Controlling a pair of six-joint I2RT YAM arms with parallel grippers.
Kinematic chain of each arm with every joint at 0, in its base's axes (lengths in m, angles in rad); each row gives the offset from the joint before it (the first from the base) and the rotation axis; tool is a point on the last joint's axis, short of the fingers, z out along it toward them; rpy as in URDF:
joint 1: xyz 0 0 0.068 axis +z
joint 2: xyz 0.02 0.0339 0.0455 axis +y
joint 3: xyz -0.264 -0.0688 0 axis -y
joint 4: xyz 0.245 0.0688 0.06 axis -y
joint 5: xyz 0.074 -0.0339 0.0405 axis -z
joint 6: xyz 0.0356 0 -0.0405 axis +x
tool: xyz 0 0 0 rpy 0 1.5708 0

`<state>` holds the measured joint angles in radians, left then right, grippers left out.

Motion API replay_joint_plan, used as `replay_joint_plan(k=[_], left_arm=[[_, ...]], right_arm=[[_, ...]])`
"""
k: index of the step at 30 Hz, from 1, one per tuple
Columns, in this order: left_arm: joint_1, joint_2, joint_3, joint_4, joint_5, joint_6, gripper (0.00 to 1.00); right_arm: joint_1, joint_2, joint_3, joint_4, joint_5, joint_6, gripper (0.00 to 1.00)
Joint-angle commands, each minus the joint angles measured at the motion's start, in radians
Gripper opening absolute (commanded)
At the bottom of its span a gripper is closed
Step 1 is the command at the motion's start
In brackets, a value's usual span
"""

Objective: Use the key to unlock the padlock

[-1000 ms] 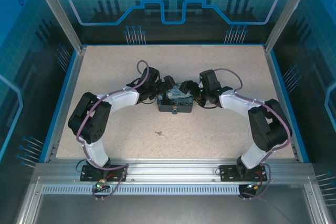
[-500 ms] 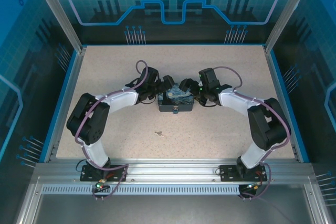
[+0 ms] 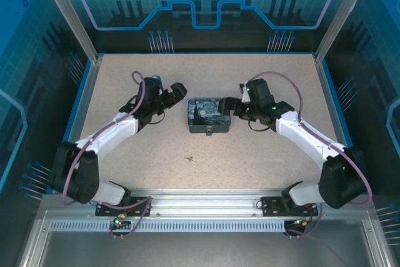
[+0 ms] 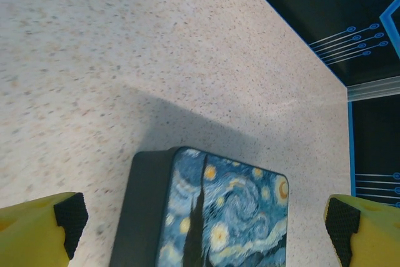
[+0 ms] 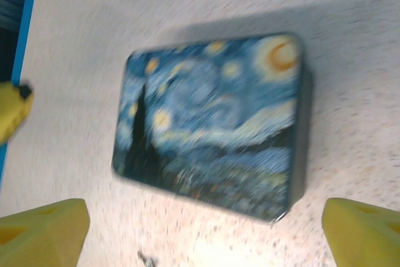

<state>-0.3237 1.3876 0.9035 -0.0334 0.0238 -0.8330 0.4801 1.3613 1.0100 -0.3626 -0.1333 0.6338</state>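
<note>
A dark box with a blue swirl-painted lid (image 3: 209,115) lies mid-table; its lid also shows in the left wrist view (image 4: 215,211) and the right wrist view (image 5: 212,117). On its near wall sits a small fitting that looks like the padlock (image 3: 208,132). The key (image 3: 189,159), a tiny grey sliver, lies on the table in front of the box, blurred at the bottom of the right wrist view (image 5: 145,258). My left gripper (image 3: 177,90) hangs open left of the box, and its fingers (image 4: 39,232) hold nothing. My right gripper (image 3: 229,105) stands open at the box's right end.
The speckled table (image 3: 125,148) is bounded by a blue rim (image 3: 80,114) and glass walls. An aluminium rail (image 3: 206,201) carries both arm bases at the near edge. A yellow fingertip of the left gripper (image 5: 9,112) shows at the left of the right wrist view.
Both arms have drawn away from the box: the left gripper moved left and back, the right gripper upward. The box and the key stayed put.
</note>
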Motion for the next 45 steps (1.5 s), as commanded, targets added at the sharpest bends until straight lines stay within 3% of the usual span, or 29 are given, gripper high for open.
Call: replay_joint_plan(k=[1, 5, 8, 15, 28, 37, 45], left_arm=[[0.031, -0.107, -0.090, -0.052, 0.012, -0.012, 0.99], [0.086, -0.235, -0.205, -0.023, 0.054, -0.073, 0.99], [0.107, -0.296, -0.207, -0.095, 0.054, -0.063, 0.99], [0.146, -0.316, -0.123, -0.296, 0.026, -0.024, 0.99], [0.293, -0.341, -0.162, -0.269, 0.133, -0.079, 0.99], [0.323, -0.342, -0.173, -0.251, 0.158, -0.096, 0.99], [0.328, -0.342, -0.189, -0.238, 0.165, -0.104, 0.99]], right_arm=[[0.134, -0.026, 0.005, -0.137, -0.029, -0.168, 0.90], [0.296, 0.039, 0.015, -0.178, -0.031, -0.218, 0.79], [0.385, 0.131, 0.055, -0.200, -0.025, -0.244, 0.68], [0.463, 0.356, 0.217, -0.293, -0.001, -0.346, 0.56], [0.519, 0.590, 0.398, -0.396, 0.079, -0.399, 0.56], [0.573, 0.712, 0.488, -0.454, 0.208, -0.395, 0.54], [0.600, 0.759, 0.503, -0.464, 0.247, -0.390, 0.50]])
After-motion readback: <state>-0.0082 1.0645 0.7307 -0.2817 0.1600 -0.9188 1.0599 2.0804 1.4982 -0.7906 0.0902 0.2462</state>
